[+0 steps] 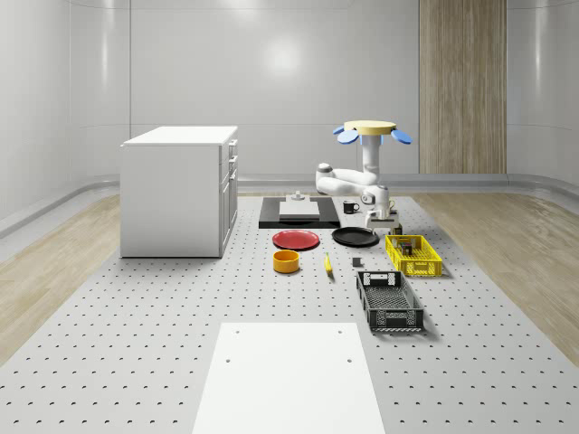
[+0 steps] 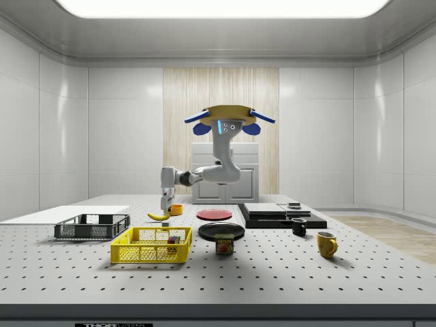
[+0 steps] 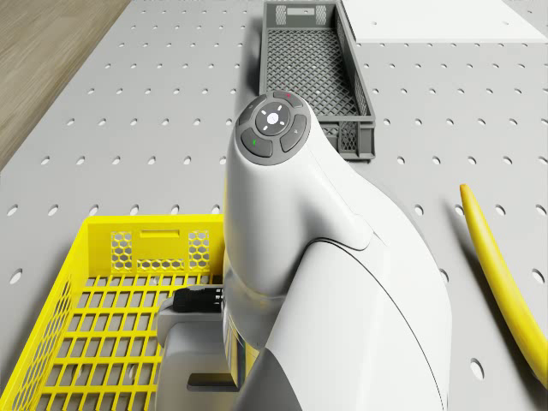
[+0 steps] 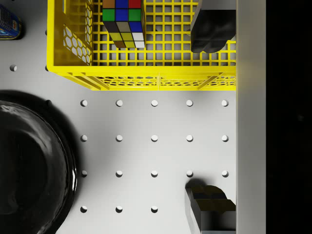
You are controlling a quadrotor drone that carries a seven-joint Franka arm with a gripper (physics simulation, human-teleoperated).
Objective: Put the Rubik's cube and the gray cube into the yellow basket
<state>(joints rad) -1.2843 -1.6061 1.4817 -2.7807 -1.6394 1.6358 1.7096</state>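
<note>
Wrist view: Rubik's cube [image 4: 124,22] sits inside yellow basket [image 4: 146,78].

Rubik's cube [image 4: 124,22] sits inside yellow basket [image 4: 146,78], black plate [image 4: 29,165] nearby.

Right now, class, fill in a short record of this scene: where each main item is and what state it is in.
drone: hovers above the table, arm reaching down
fingers: open, above the near edge of the yellow basket
Rubik's cube: inside the yellow basket
black plate: on the table, beside the basket, not touching it
gray crate: on the table, apart from the basket
</note>
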